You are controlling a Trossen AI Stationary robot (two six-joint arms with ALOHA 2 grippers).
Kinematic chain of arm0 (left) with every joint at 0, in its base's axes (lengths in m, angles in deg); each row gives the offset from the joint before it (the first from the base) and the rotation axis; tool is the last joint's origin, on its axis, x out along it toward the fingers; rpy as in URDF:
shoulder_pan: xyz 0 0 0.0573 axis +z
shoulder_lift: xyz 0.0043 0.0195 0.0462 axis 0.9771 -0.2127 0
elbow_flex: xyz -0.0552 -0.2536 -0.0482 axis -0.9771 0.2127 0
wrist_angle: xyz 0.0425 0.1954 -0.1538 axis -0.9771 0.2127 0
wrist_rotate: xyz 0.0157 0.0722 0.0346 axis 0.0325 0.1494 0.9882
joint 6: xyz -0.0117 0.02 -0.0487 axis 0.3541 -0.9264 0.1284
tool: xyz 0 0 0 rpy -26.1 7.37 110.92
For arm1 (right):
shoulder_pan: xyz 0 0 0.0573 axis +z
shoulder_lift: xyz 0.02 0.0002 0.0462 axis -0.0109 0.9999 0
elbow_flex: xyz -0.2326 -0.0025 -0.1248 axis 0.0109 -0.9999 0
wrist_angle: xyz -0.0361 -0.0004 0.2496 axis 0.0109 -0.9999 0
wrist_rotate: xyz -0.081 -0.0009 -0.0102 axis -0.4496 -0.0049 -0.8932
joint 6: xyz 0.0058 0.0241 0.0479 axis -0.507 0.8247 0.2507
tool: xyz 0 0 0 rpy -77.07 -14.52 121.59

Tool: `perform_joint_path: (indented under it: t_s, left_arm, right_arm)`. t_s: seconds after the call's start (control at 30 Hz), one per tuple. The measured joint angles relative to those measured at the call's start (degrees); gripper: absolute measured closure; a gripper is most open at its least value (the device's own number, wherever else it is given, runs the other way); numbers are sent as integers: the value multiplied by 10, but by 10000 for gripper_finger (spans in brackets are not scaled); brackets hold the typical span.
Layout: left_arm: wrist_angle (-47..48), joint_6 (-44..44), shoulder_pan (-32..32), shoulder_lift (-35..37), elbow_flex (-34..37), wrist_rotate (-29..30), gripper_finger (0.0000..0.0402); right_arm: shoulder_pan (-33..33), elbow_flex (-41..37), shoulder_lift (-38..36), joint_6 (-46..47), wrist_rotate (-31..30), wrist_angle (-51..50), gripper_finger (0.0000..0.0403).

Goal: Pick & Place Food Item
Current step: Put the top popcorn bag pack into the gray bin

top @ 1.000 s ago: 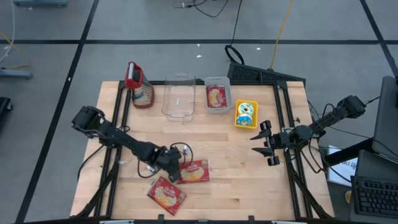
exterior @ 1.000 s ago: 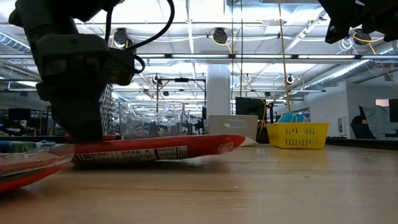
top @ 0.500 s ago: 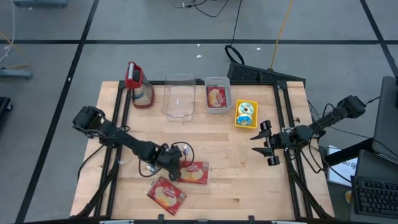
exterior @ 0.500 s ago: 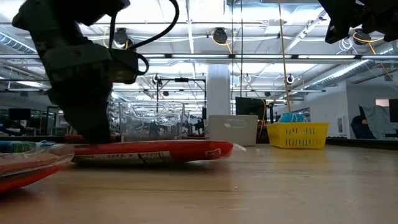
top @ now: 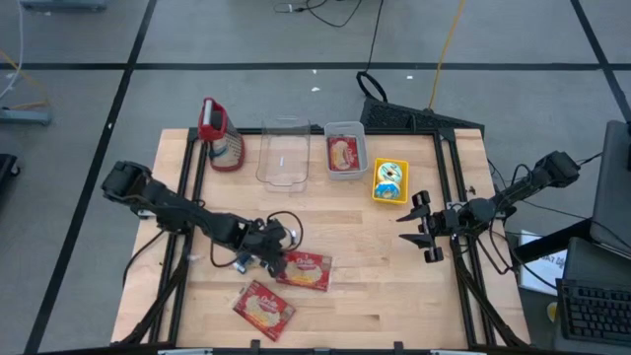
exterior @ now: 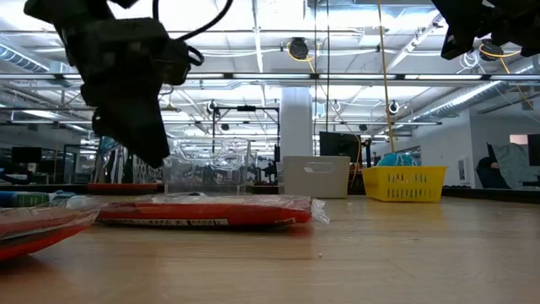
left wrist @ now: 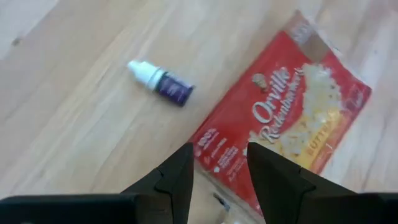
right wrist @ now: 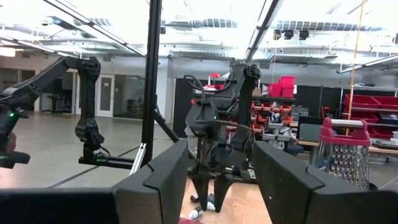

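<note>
A red popcorn bag (top: 304, 270) lies flat on the wooden table, also seen in the low view (exterior: 202, 211) and the left wrist view (left wrist: 292, 124). My left gripper (top: 262, 247) hangs open just above the bag's left end, touching nothing; it also shows in the low view (exterior: 152, 152) and its own wrist view (left wrist: 221, 152). A second popcorn bag (top: 264, 306) lies near the front edge. A third bag (top: 343, 153) lies in a small bin at the back. My right gripper (top: 419, 229) waits open above the table's right side.
A small white-capped bottle (left wrist: 163, 87) lies on the table beside the bag. At the back stand a grater (top: 222, 138), a clear container (top: 284, 156) and a yellow basket (top: 390, 181). Bare wood lies between the bag and my right gripper.
My left gripper has risen off the popcorn bag's left end and gone a little toward the table's back edge. The bag, which had its right end tipped up, has settled flat on the table.
</note>
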Motion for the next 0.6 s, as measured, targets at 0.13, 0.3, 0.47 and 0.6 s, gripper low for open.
perform_joint_path:
  t_s: [0.13, 0.3, 0.47, 0.6]
  left_arm:
    - [32, 57, 0, -12, 0, 0, 250]
    - [24, 92, 1, -49, 2, -24, 250]
    - [-2, 102, 6, -71, 2, -38, 250]
    - [-13, 97, 14, -75, 2, -42, 249]
  right_arm:
    - [0, 0, 0, 0, 0, 0, 234]
    - [0, 0, 0, 0, 0, 0, 234]
    - [0, 0, 0, 0, 0, 0, 234]
    - [0, 0, 0, 0, 1, 0, 234]
